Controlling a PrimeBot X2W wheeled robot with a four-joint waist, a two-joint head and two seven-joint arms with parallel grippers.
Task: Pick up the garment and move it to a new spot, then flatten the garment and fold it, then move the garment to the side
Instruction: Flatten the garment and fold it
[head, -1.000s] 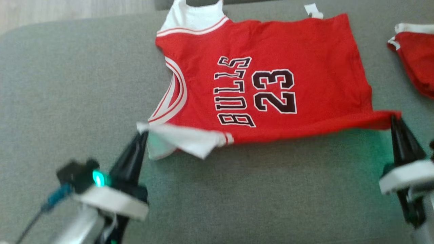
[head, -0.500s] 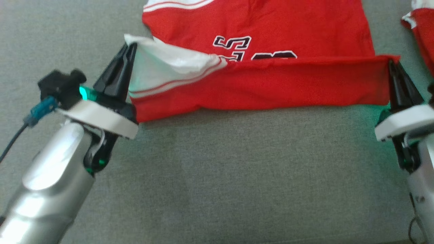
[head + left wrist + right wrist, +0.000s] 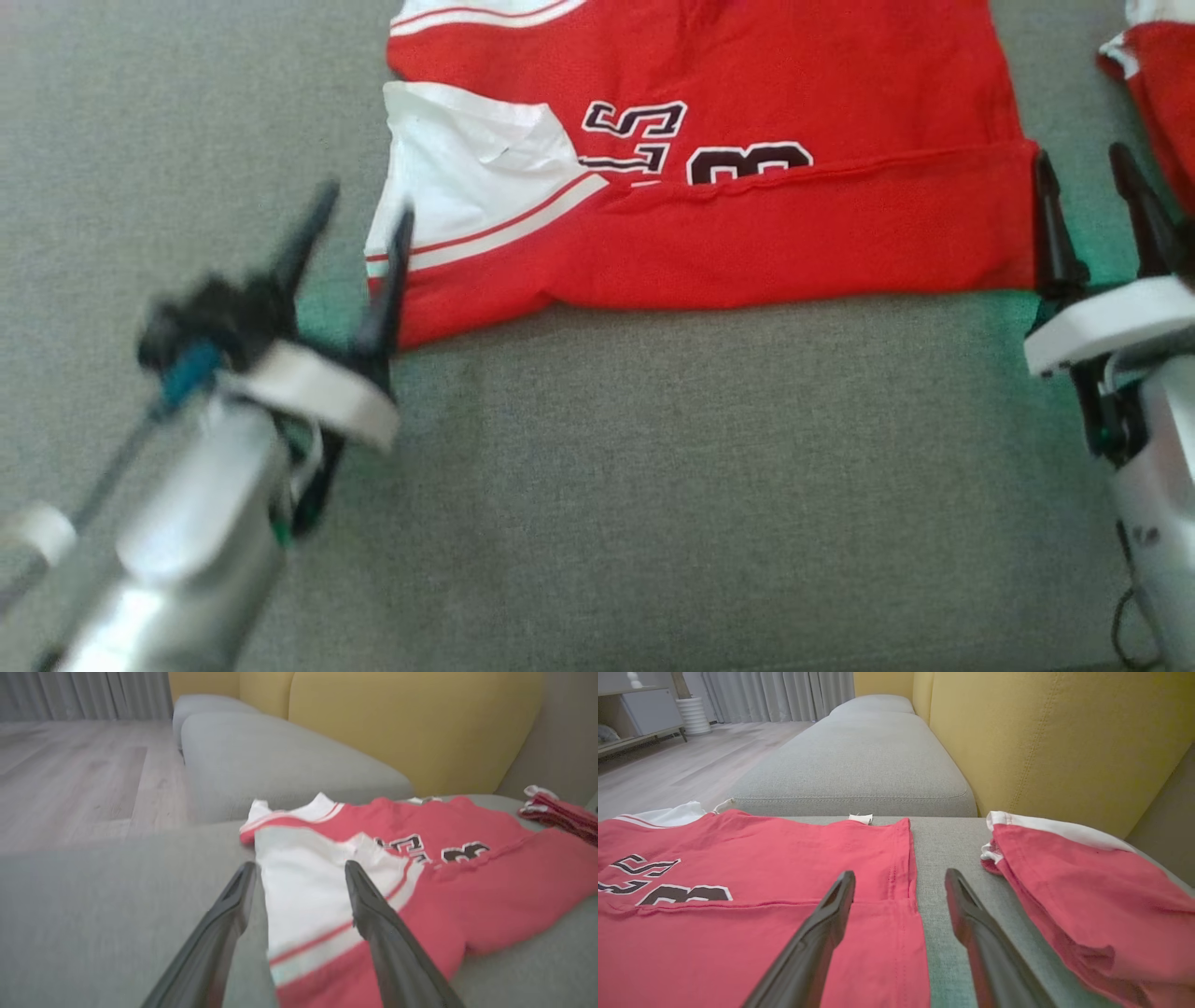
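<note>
Grey cushion (image 3: pixel 653 467) bears the jersey (image 3: pixel 794 233) — lengthwise left-right, shoulders leftward; left hand (image 3: pixel 366 205), right hand (image 3: pixel 1078 154) spread empty.

Silver forearms (image 3: pixel 187 523), white wrist collars (image 3: pixel 317 406), black tapered fingers (image 3: pixel 1053 233) (green glow (image 3: pixel 1104 435), perhaps LED).

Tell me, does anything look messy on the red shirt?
Yes. The folded-over strip of the jersey lies uneven: its white shoulder flap is creased and reaches farther over the shirt than the red part, so the fold edge isn't straight.
</note>
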